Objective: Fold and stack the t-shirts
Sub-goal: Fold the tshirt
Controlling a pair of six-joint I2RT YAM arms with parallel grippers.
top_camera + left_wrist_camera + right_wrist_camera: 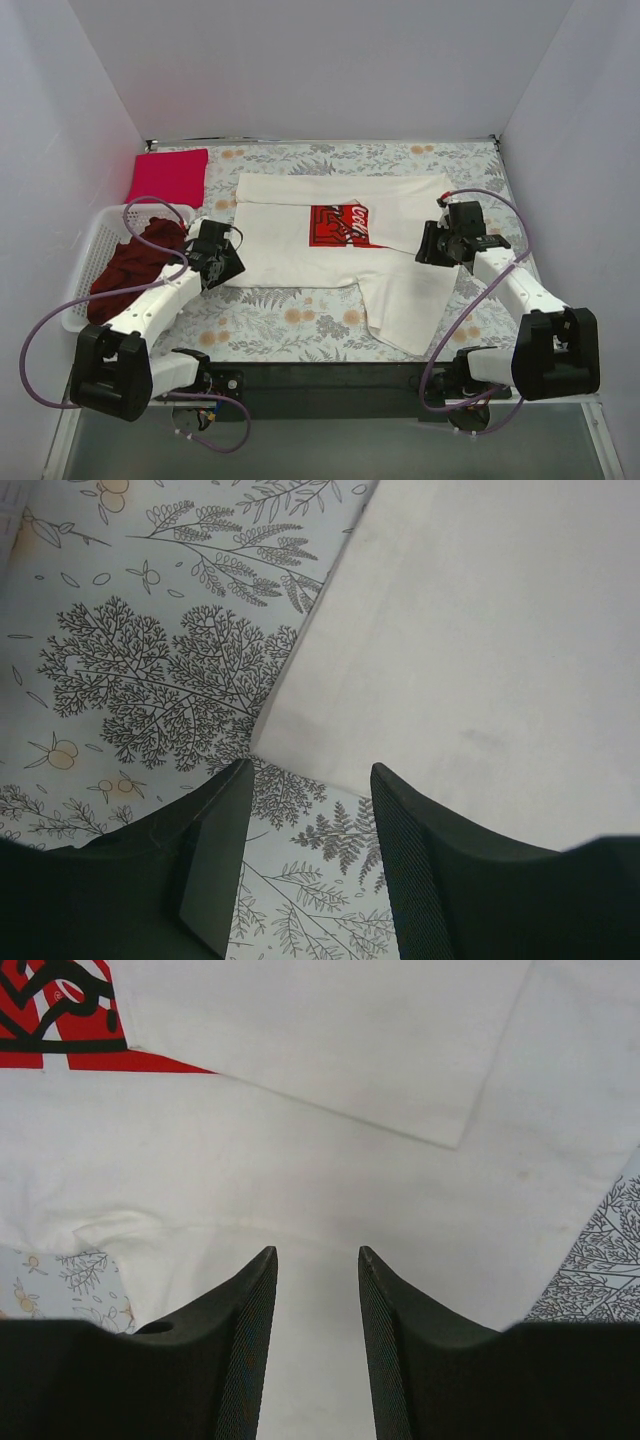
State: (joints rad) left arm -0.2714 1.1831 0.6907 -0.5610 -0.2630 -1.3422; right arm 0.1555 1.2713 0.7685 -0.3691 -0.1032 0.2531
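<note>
Top external: cream t-shirt (290, 255) lies partly folded

Live from what is plainly a robotics lab cell, not a laundry room: plain white panels (330, 70) box the counter (340, 378) in on three sides. Two robot arms, the left arm (155, 305) and the right arm (515, 285), are bolted at its near edge, with purple cables (23, 360) looping loose off their bases. The homely bits are a floral cloth (300, 318) over the counter, a white lattice basket (82, 262) and a cream t-shirt (280, 250), all inside that bare white box.
</note>
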